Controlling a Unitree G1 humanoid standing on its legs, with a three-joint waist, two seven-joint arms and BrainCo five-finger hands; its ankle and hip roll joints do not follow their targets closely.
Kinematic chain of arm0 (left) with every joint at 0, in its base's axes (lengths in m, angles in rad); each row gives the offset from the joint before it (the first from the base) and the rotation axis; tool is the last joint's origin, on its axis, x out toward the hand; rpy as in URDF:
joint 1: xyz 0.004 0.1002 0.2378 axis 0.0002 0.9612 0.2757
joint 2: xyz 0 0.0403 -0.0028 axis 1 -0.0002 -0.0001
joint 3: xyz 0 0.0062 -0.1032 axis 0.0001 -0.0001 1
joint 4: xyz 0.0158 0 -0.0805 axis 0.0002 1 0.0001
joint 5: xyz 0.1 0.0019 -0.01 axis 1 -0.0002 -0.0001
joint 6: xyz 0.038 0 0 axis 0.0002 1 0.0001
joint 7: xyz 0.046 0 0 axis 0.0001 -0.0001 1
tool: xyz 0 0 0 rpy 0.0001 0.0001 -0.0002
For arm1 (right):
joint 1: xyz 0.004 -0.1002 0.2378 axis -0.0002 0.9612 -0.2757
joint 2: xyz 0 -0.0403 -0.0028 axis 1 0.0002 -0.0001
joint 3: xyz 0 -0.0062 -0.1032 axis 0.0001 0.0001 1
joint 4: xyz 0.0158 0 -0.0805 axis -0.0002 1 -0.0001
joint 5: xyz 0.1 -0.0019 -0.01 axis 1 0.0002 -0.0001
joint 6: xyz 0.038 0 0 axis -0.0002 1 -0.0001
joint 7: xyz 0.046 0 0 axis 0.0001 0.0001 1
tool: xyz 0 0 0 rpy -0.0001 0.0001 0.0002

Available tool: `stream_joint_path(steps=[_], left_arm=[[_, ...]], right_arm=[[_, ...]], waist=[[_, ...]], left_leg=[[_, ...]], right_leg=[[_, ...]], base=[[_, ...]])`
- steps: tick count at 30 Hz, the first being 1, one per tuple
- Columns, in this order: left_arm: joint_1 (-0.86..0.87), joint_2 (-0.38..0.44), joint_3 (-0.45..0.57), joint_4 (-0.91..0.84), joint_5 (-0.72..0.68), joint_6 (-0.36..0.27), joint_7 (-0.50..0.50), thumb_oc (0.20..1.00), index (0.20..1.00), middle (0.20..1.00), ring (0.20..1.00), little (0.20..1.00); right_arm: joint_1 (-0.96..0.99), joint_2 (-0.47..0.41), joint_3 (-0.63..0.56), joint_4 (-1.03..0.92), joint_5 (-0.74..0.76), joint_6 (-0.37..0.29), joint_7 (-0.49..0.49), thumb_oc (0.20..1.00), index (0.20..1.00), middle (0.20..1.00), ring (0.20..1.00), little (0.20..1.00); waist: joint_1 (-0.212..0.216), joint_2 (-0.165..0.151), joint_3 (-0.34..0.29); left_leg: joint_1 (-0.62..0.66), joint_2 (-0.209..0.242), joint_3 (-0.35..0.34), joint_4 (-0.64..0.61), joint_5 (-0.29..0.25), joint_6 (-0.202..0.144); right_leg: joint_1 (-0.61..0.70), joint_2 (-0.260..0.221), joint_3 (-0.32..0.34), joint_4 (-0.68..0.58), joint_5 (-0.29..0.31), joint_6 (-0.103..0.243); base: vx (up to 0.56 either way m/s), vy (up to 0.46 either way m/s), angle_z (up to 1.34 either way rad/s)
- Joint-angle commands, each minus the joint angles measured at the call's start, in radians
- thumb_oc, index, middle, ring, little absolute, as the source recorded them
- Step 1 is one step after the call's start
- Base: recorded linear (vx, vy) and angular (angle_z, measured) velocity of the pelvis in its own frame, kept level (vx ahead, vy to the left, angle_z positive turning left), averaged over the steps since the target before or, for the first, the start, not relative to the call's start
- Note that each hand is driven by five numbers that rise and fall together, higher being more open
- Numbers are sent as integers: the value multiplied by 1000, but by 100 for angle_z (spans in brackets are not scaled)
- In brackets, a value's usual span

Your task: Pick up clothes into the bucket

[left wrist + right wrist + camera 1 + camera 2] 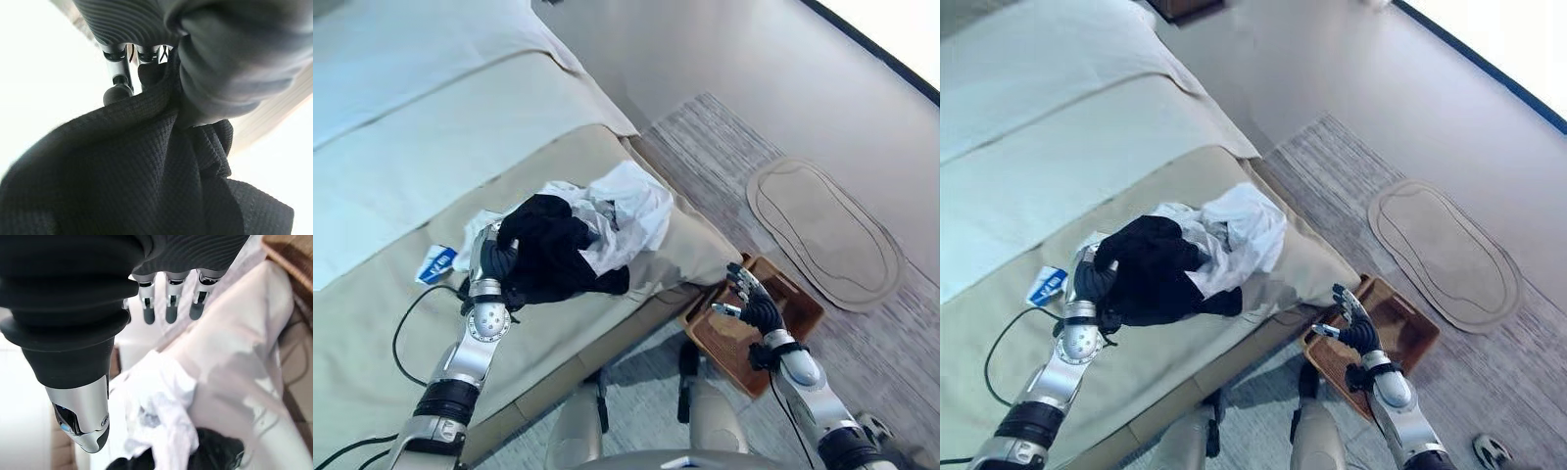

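Note:
A black garment (553, 253) is bunched on the beige bed cover (372, 372), and my left hand (494, 262) is shut on its left side with fingers curled into the cloth (146, 166). Under and behind it lies a crumpled white garment (626, 211), which also shows in the right wrist view as white cloth (166, 406). A brown woven basket (798, 304) stands on the floor beside the bed's corner. My right hand (756, 305) hovers open above the basket with its fingers (168, 308) straight, holding nothing.
A small blue-and-white packet (435, 262) lies on the bed left of my left hand. A white sheet (411, 157) covers the far part of the bed. An oval beige mat (827, 230) lies on the grey striped carpet (715, 147) beyond the basket.

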Motion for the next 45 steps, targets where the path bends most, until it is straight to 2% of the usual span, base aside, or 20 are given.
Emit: stream_joint_path(steps=[1, 9, 14, 16, 19, 27, 31, 32, 38, 42, 45], left_arm=[[-33, 89, 84, -115, -75, -100, 1, 200, 200, 200, 200, 200], [-176, 166, 115, -260, -130, -124, -5, 200, 200, 200, 200, 200], [-262, 228, 104, -255, -142, -119, -4, 200, 200, 200, 200, 200], [-352, 295, 79, -242, -143, -106, -4, 200, 200, 200, 200, 200], [-436, 350, 46, -228, -187, -110, -18, 200, 200, 200, 200, 200], [-707, 440, -108, -171, -253, -102, -20, 200, 200, 200, 200, 200], [-801, 435, -192, -164, -352, -116, -63, 200, 200, 200, 200, 200], [-860, 395, -272, -171, -425, -120, -101, 200, 200, 200, 200, 200], [-944, 327, -382, -224, -444, -113, -129, 200, 200, 200, 200, 200], [-983, 288, -424, -234, -451, -101, -129, 200, 200, 200, 200, 200], [-1017, 251, -455, -253, -484, -94, -136, 200, 200, 200, 200, 200]], right_arm=[[20, 15, -13, -10, -13, -26, 18, 1000, 1000, 1000, 1000, 1000], [6, 22, 12, 24, -59, -1, 35, 1000, 1000, 1000, 1000, 1000], [-3, 25, 24, 30, -69, 7, 43, 1000, 1000, 1000, 1000, 1000], [-12, 12, 34, 24, -85, 13, 44, 1000, 1000, 1000, 1000, 1000], [-23, 12, 44, 5, -89, 17, 53, 1000, 1000, 1000, 1000, 1000], [-83, -42, 106, -150, -119, 23, 102, 1000, 1000, 1000, 1000, 1000], [-128, -42, 131, -222, -87, 32, 122, 1000, 1000, 1000, 1000, 1000], [-196, 10, 164, -221, 16, 43, 125, 1000, 1000, 1000, 1000, 1000], [-378, 104, 269, -189, 100, 73, 95, 1000, 1000, 1000, 1000, 1000], [-465, 141, 303, -173, 97, 84, 57, 1000, 1000, 1000, 1000, 1000], [-508, 183, 322, -153, 165, 96, 37, 1000, 1000, 1000, 1000, 1000]], waist=[[2, -33, -79], [12, -20, -135], [12, -14, -159], [13, -7, -179], [13, -3, -190], [13, 5, -222], [16, 7, -228], [23, 12, -236], [39, 9, -241], [43, 11, -244], [47, 11, -244]], left_leg=[[-41, 18, -31, 54, -33, -17], [61, 16, -26, -4, -29, -23], [106, 15, -22, -26, -29, -24], [131, 18, -21, -35, -31, -25], [151, 20, -19, -43, -32, -25], [188, 25, -17, -66, -24, -27], [198, 25, -18, -68, -22, -25], [205, 23, -19, -66, -23, -24], [220, 24, -16, -64, -27, -24], [225, 27, -14, -63, -27, -24], [227, 26, -14, -62, -27, -23]], right_leg=[[40, -102, -32, -31, 59, 82], [140, -96, -65, -69, 54, 86], [183, -90, -74, -86, 52, 88], [208, -86, -80, -95, 48, 87], [229, -82, -88, -105, 47, 87], [262, -73, -94, -117, 45, 89], [272, -70, -93, -121, 46, 89], [283, -69, -96, -122, 46, 90], [298, -66, -94, -127, 47, 87], [303, -64, -92, -128, 47, 86], [305, -61, -91, -131, 49, 84]], base=[[72, -33, 6], [68, -39, 5], [55, -34, 3], [62, -54, 3], [42, -31, 4], [20, -17, 4], [0, 0, 0], [0, 0, 0], [0, 0, 0], [0, 0, 0], [0, 0, 0]])
